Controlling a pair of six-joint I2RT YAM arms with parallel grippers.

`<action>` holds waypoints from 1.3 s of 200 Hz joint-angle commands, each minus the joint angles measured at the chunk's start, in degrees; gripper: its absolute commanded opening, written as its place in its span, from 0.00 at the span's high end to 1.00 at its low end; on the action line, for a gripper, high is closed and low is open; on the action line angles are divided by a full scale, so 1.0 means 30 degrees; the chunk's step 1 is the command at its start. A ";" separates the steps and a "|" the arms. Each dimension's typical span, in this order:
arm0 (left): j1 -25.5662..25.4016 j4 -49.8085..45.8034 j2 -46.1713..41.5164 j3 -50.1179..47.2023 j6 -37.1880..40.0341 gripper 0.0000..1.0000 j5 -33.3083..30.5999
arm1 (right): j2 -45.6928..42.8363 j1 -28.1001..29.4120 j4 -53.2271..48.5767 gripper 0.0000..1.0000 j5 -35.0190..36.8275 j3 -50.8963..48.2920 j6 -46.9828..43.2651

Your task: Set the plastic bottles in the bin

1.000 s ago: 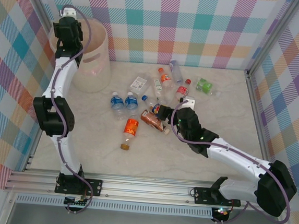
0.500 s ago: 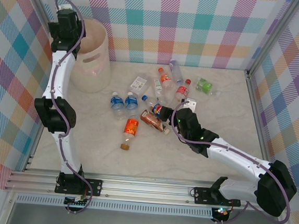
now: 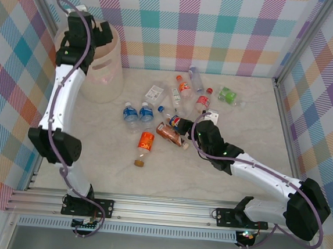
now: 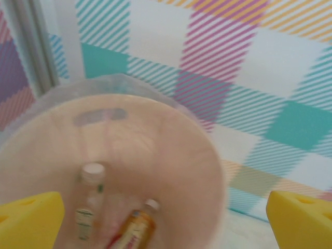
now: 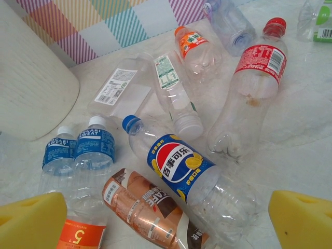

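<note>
Since the plastic bottles (image 5: 174, 91) are lying empty and scattered on the table (image 5: 311, 135), they are judged light, thin-walled, slippery and prone to rolling or crumpling. A grip across the labelled mid-body, square to the long axis, is looking soundest. The blue-labelled cola bottle (image 5: 179, 166) is lying against a brown one (image 5: 150, 207), just ahead of the right gripper (image 5: 166, 220), whose jaws are standing wide and empty. A few bottles (image 4: 139, 228) are resting inside the bin (image 4: 171, 111), over which the left gripper (image 4: 166, 223) is hovering, jaws spread, holding nothing.
</note>
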 commanded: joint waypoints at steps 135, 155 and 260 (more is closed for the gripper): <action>-0.6872 -0.0078 -0.9313 -1.7167 -0.8533 0.00 0.0046 | -0.0036 -0.0134 0.2734 0.00 -0.0074 -0.1595 0.0705; -0.6917 -0.0393 -0.9739 -1.8347 -0.8549 0.00 0.1356 | 0.0284 -0.0142 0.1915 0.00 0.0714 -0.1358 0.1767; -1.0522 -0.2135 -0.5209 -1.9806 -0.4378 0.00 0.3409 | 0.0947 -0.0329 0.1540 0.00 0.1117 -0.1305 0.2831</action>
